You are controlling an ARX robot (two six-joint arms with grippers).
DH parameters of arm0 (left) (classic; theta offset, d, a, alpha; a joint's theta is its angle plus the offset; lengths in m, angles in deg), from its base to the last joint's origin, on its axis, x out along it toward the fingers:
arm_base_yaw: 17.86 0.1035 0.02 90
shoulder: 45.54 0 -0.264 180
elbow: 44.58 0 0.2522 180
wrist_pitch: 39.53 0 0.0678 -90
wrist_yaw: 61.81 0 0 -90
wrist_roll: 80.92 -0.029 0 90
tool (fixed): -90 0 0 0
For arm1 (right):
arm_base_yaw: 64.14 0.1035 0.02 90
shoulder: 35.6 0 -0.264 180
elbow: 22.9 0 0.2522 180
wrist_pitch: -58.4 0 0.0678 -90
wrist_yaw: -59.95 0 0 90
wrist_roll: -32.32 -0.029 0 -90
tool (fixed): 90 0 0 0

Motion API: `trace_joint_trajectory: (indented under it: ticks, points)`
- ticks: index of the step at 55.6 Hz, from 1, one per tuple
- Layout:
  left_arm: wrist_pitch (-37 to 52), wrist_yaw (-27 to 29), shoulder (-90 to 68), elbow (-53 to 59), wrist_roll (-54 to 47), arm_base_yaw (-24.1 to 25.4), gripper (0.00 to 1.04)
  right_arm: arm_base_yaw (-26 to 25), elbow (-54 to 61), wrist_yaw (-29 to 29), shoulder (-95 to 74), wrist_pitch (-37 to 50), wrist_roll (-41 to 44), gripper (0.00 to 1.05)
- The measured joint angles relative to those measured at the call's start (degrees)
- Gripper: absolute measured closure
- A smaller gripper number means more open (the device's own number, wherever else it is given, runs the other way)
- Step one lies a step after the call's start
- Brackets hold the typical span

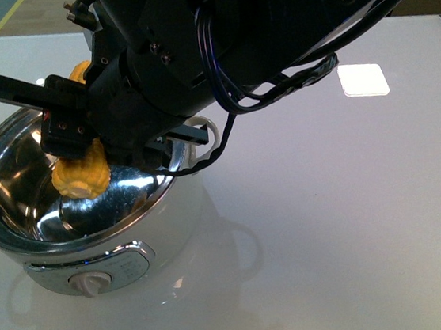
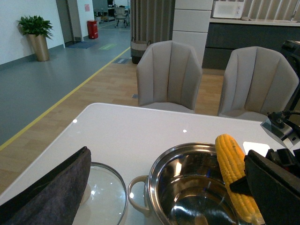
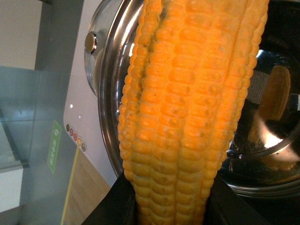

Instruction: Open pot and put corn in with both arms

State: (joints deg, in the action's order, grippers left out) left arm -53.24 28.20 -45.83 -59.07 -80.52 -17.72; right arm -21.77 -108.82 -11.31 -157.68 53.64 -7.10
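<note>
Corn, clenched in the right claw, hangs over the open pot (lid beside its rim).

The corn was bright yellow-orange, its kernels set in neat lengthwise rows. The pot was glossy white outside and mirror-silver steel within, with a white dial. The right arm and its cables were black. The lid was clear glass. The desk was plain white
</note>
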Motion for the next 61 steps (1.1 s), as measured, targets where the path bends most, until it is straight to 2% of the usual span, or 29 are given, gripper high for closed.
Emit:
trace_joint_trajectory:
  ticks: [9, 14, 18, 35, 47, 54, 61]
  points:
    - [0.0, 0.0, 0.0, 0.0, 0.0, 0.0, 0.07, 0.4, -0.3, -0.1, -1.4, -1.0, 0.3, 0.82]
    - [0.0, 0.0, 0.0, 0.0, 0.0, 0.0, 0.07, 0.4, -0.4, -0.3, -1.5, -0.9, 0.2, 0.61]
    - [0.0, 0.0, 0.0, 0.0, 0.0, 0.0, 0.07, 0.3, -0.4, -0.3, -1.5, -0.8, 0.2, 0.49]
    - [0.0, 0.0, 0.0, 0.0, 0.0, 0.0, 0.07, -1.2, 0.6, -0.7, -0.3, -0.2, 0.2, 0.07]
    - [0.0, 0.0, 0.0, 0.0, 0.0, 0.0, 0.07, -4.3, 4.7, -1.1, 4.0, 1.4, 0.2, 0.09]
    - [0.0, 0.0, 0.0, 0.0, 0.0, 0.0, 0.07, -9.0, 10.2, -1.6, 10.0, 3.0, 0.3, 0.09]
    - [0.0, 0.0, 0.0, 0.0, 0.0, 0.0, 0.07, -14.5, 15.7, -6.1, 17.3, 3.2, 3.0, 0.09]
